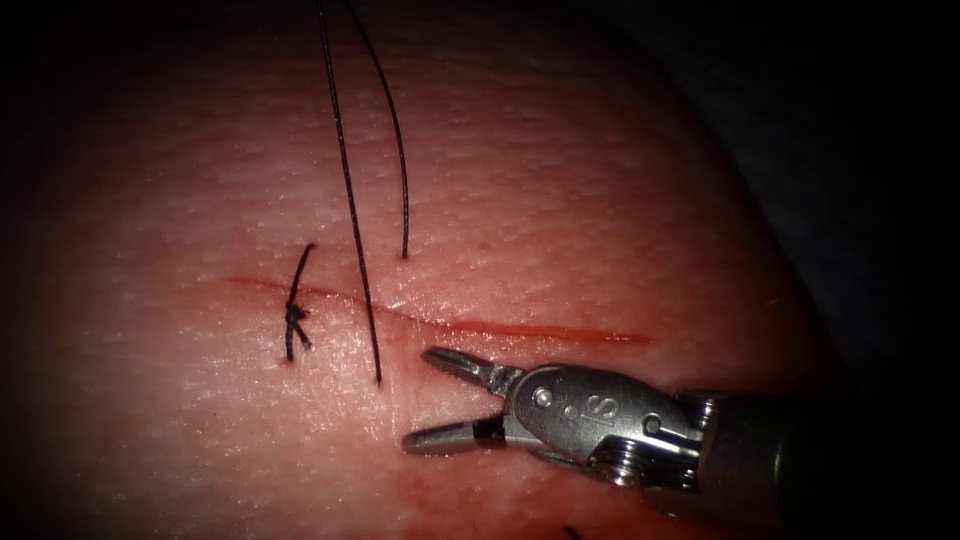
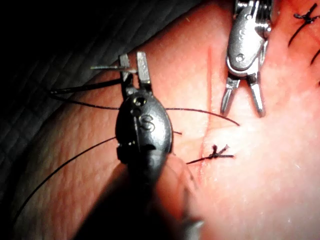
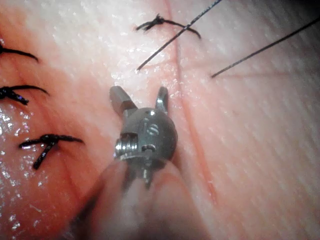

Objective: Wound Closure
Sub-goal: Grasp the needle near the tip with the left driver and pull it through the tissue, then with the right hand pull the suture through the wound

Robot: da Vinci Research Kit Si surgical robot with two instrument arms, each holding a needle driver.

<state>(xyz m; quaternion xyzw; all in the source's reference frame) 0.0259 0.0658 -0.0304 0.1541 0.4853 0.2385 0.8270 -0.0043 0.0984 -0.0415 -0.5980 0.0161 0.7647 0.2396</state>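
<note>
Nearest the endoscope, the right pincer lies low over the tissue, coming in from the right and just below the cut. Its jaws stand apart and hold nothing; my reading is that it waits there, open, within reach of the thread. The right wrist view shows the same: right pincer spread, empty, close above the skin beside the cut.

Pale, domed tissue carries everything, with the thin red cut running across it from left to right, glistening with a little red fluid.

In the left wrist view the left pincer stands open with the needle between its jaws, near the needle's middle, so both ends jut out sideways, clear of the tissue and well off from the cut. Lying so, the needle stays out of the way while the thread runs loosely from it.

Two strands of thread come down from the top of the endoscope view: one ends at the skin above the cut, the other crosses the cut and meets the skin below it, so a stitch spans the wound, not yet tied by the look of it.

Left of these sits a finished knot across the cut, its short cut ends sticking up. More knots show in the right wrist view.
</note>
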